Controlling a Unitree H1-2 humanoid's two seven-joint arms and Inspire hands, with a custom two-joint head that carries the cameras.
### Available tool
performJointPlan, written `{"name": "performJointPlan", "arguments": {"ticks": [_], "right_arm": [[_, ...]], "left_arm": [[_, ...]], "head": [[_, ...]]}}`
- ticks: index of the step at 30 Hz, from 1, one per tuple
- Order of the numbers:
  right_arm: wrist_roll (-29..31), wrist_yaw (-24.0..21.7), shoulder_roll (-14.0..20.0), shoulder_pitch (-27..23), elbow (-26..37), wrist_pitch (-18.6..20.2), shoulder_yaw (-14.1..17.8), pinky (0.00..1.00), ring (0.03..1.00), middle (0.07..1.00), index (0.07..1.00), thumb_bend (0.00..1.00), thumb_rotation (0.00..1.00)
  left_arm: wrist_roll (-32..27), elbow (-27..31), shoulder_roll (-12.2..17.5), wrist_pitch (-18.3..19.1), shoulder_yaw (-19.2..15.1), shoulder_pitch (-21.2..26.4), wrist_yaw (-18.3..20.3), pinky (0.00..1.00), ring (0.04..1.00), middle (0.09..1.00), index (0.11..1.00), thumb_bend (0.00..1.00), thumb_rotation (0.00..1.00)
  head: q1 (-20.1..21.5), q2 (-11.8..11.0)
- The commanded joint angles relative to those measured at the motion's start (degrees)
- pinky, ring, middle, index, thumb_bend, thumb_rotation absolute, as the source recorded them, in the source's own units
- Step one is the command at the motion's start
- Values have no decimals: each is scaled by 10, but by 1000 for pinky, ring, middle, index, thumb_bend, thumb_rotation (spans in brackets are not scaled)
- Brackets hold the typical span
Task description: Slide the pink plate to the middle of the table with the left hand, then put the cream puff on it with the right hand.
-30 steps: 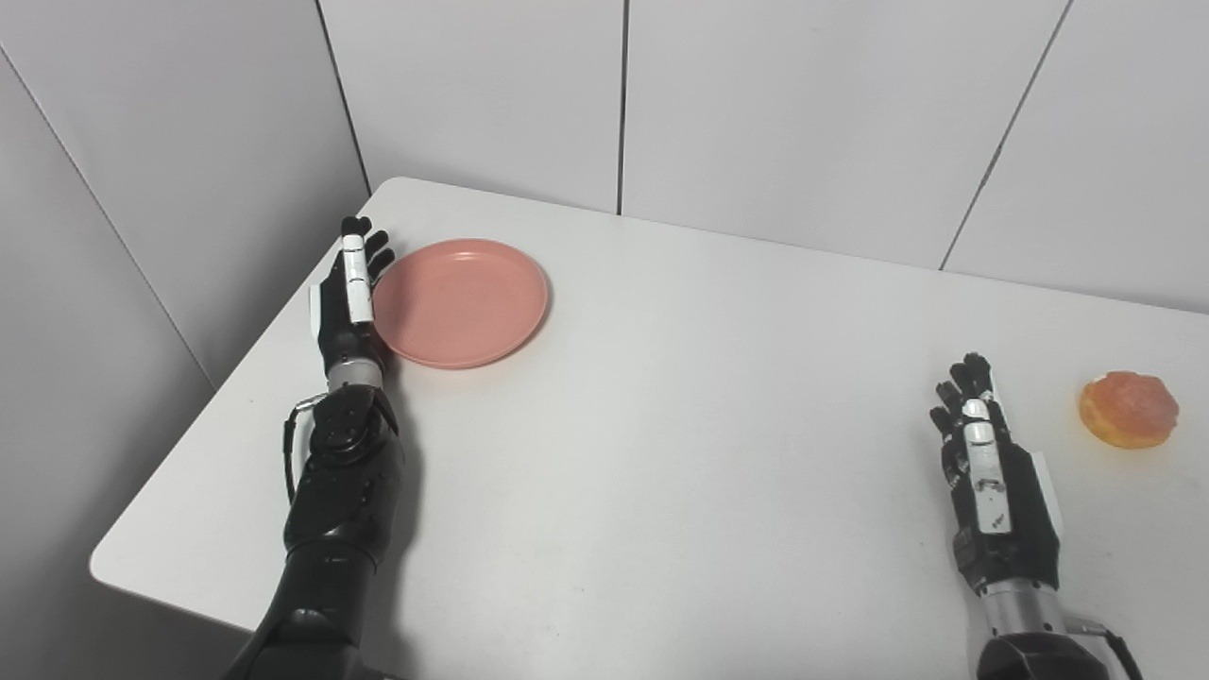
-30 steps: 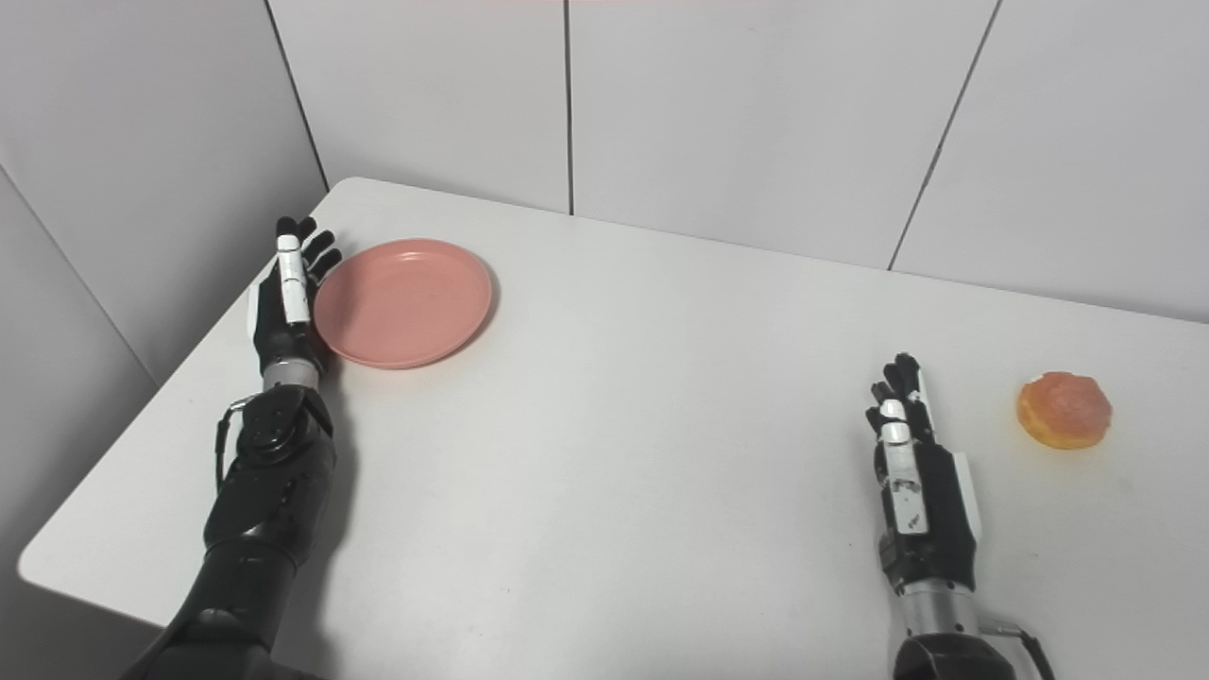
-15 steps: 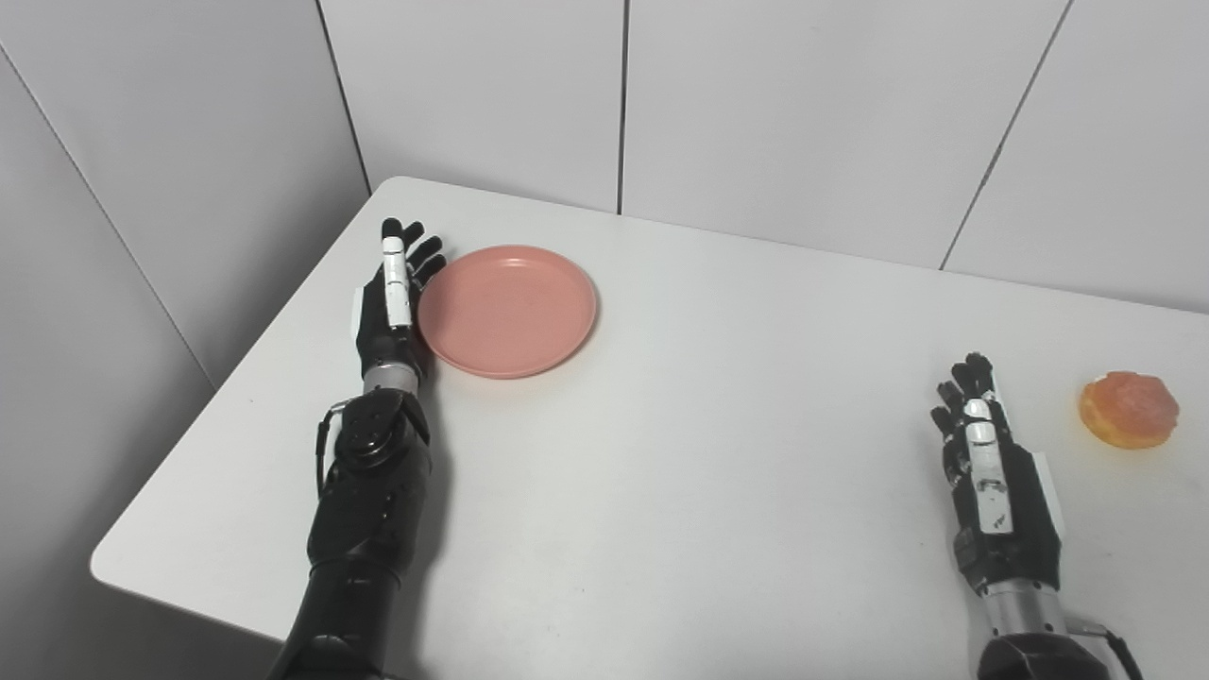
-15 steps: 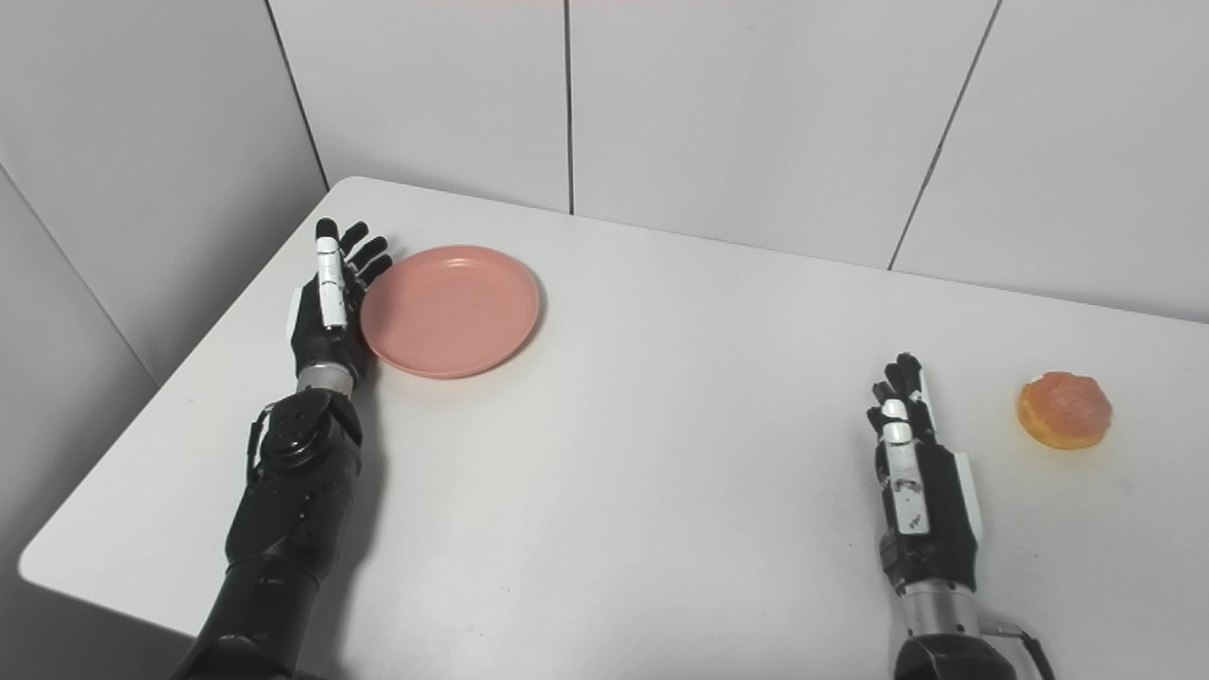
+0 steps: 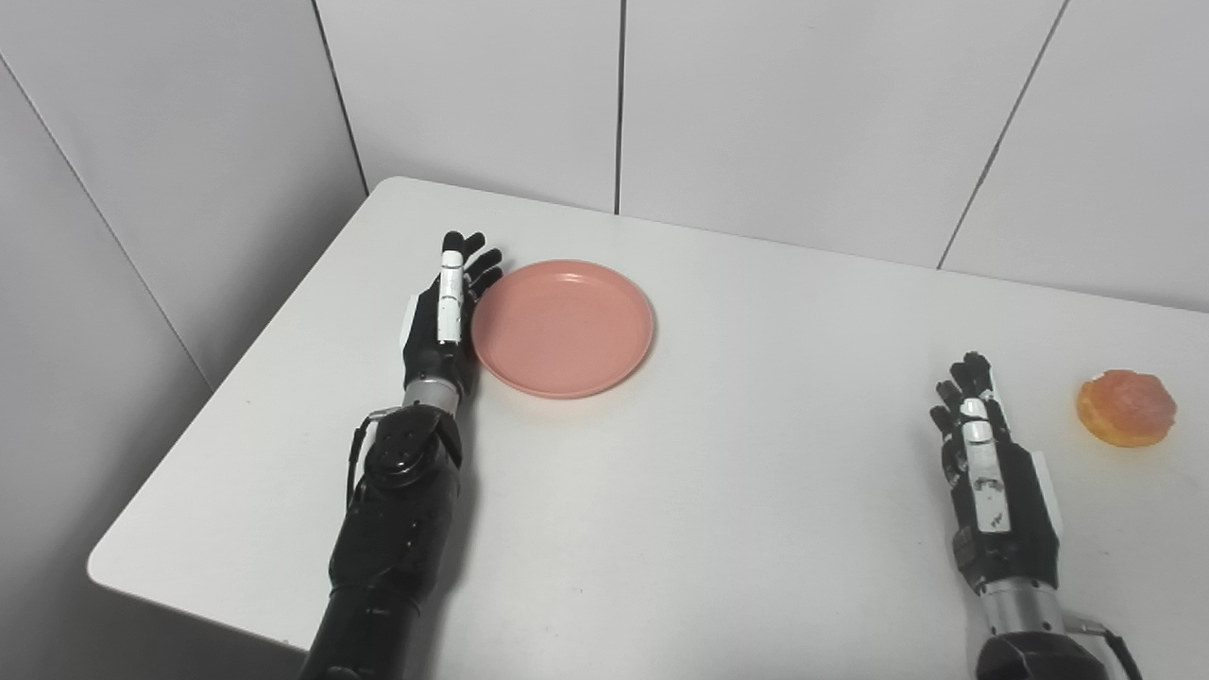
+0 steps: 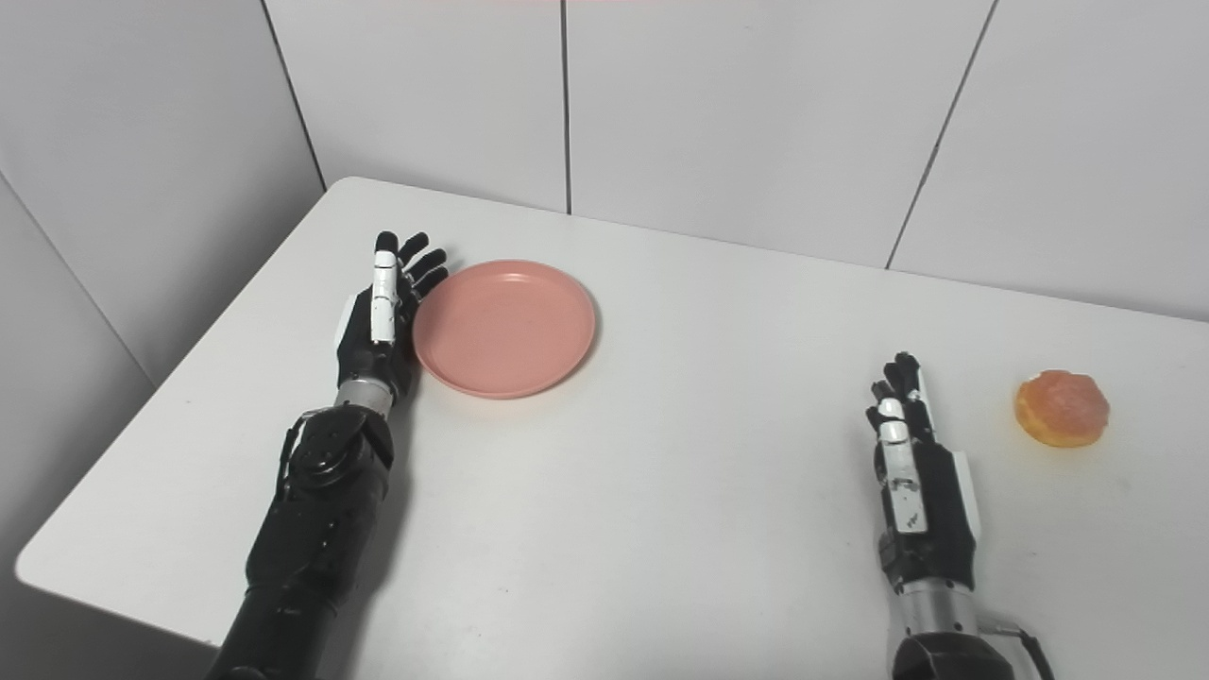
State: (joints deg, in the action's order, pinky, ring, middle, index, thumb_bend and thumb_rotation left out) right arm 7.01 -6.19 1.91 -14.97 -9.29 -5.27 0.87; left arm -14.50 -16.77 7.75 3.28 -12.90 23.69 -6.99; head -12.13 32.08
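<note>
Plate [image 5: 563, 328] sits left of the table's middle, with the left hand [image 5: 444, 321] flat and open, holding nothing, its palm edge against the plate's left rim. To push well, I'd keep that edge low on the rim and drive straight right, so the plate doesn't spin off. Bare table [image 5: 737, 472] lies ahead, and the far edge is well clear. Right hand [image 5: 987, 472] rests open and empty near the puff [image 5: 1127, 408], which sits apart, near the right border.
</note>
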Motion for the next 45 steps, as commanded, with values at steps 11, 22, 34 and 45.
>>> {"name": "performJointPlan", "arguments": {"ticks": [11,22,34,45], "right_arm": [[-18,13,-8,25,11,7,-4,1000,980,978,960,572,887],[-26,35,-34,23,8,4,-10,1000,979,970,955,620,854],[-50,49,-48,16,3,3,-21,1000,974,968,956,545,886],[-61,55,-57,13,4,9,-27,999,971,966,959,559,836]], "left_arm": [[9,37,-16,15,42,-14,38,890,884,866,864,698,1000],[9,78,-29,46,66,-37,57,941,916,895,885,693,1000],[7,108,-43,58,96,-63,87,932,938,925,914,663,1000],[9,128,-54,57,118,-92,114,994,983,969,967,640,1000]], "head": [[40,12],[99,22],[159,27],[199,27]]}}
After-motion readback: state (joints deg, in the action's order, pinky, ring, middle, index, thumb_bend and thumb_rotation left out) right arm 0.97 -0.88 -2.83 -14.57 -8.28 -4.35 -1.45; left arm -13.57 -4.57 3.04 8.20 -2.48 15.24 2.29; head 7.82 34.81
